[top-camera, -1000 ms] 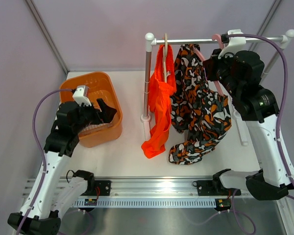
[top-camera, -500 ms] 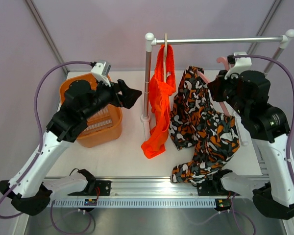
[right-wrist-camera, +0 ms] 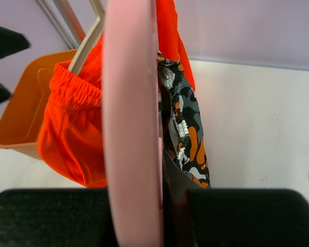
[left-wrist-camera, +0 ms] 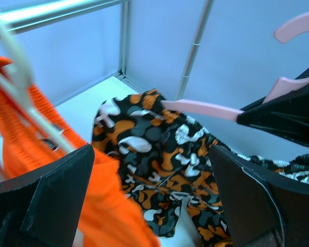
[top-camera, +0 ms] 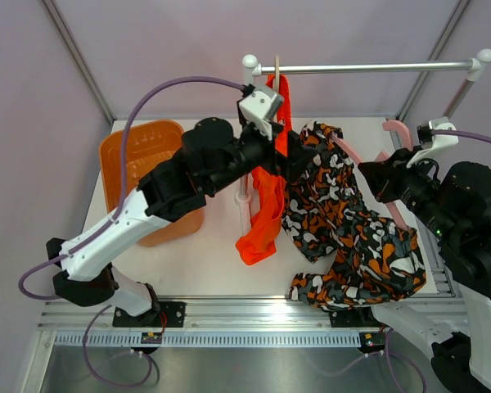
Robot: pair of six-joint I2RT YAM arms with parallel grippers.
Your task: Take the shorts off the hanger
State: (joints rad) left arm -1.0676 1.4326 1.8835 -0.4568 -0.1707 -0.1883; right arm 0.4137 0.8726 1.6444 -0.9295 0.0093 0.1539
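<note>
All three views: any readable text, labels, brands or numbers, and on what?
Nothing legible in any view.
Stickers on the left rail module and right rail module: too small to read.
Dark patch on the orange shorts, left wrist view: blurred, unreadable.
Camouflage shorts, pink hanger, orange bin: no print visible.

Left gripper (left-wrist-camera: 150, 180) now beside camouflage shorts (top-camera: 344, 225).

light: bright, even | shadows: soft | wrist views: nearest parts blurred

readable text: none | labels: none | brands: none | numbers: none | signs: none
</note>
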